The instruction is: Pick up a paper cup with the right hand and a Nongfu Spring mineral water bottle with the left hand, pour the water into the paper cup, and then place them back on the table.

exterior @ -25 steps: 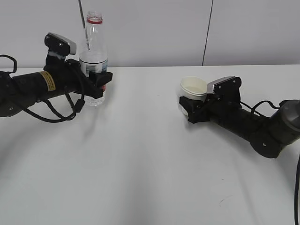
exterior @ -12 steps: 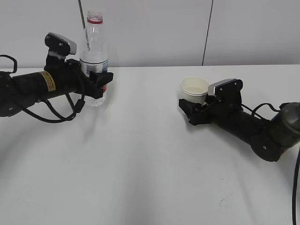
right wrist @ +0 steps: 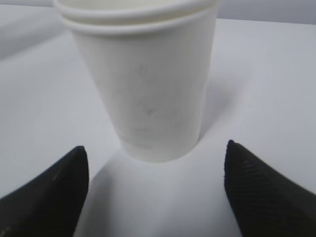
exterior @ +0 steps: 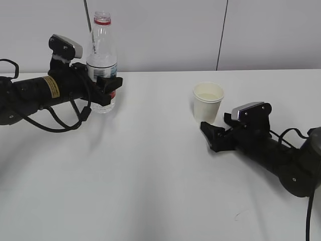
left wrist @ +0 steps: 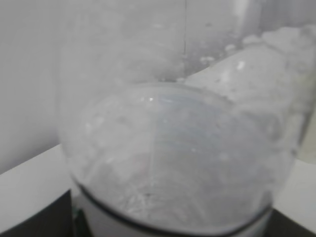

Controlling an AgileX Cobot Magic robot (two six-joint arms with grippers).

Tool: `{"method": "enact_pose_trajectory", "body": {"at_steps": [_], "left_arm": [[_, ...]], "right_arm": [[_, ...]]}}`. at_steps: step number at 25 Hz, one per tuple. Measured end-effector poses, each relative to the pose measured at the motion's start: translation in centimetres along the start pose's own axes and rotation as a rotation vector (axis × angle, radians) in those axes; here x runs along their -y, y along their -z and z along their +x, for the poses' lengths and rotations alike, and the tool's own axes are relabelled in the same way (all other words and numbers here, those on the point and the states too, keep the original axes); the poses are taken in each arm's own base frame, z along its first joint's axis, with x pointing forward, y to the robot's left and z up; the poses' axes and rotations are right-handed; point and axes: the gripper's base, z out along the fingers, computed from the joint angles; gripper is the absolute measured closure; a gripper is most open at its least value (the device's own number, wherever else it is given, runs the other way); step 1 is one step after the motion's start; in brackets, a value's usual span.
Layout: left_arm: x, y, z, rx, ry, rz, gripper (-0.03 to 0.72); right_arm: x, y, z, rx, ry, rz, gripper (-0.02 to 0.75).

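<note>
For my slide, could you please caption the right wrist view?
Open right hand facing the upright paper cup on the white table, fingertips clear of it.

bottle: upright in the left gripper above the surface, upper left of the frame
cup: upright, right of centre
right end effector: just below the cup, apart

even bright light, soft shadows, left wrist view blurred, bottle unfocused

Black cylindrical left hand (yellow label), looping cables.
</note>
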Motion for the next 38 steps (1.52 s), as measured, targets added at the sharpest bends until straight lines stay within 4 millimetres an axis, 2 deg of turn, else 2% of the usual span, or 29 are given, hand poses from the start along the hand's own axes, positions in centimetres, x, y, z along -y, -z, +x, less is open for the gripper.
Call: {"method": "enact_pose_trajectory", "body": {"at_steps": [6,9,15,22,26,30,36,38], "left_arm": [[0.1,0.0,0.0,0.005,0.018,0.007,0.305],[0.2,-0.1,0.2,0.011,0.024,0.018,0.305],[0.4,-0.5,1.5,0.009,0.049,0.039,0.305],[0.9,-1.2,3.6,0.05,0.113,0.084,0.305],[0.7,-1.4,4.4,0.101,0.146,0.066,0.305],[0.6,-1.5,5.1,0.105,0.167,0.052,0.302],[0.5,-1.6,5.2,0.093,0.175,0.033,0.176],[0.4,-1.5,5.2,0.092,0.175,0.031,0.155]], "right_arm": [[-0.7,2.7,-0.5,-0.054,0.025,0.015,0.097],[-1.0,3.9,-3.1,-0.005,0.049,0.022,0.099],[-1.9,7.3,-9.8,0.132,0.106,0.036,0.109],[-2.9,10.3,-14.2,0.163,0.093,0.026,0.122],[-3.5,11.0,-15.3,0.188,0.069,-0.017,0.13],[-3.7,11.1,-15.3,0.169,0.06,-0.042,0.132],[-3.7,11.1,-15.1,0.145,0.059,-0.042,0.139],[-3.7,11.1,-15.1,0.143,0.06,-0.042,0.141]]}}
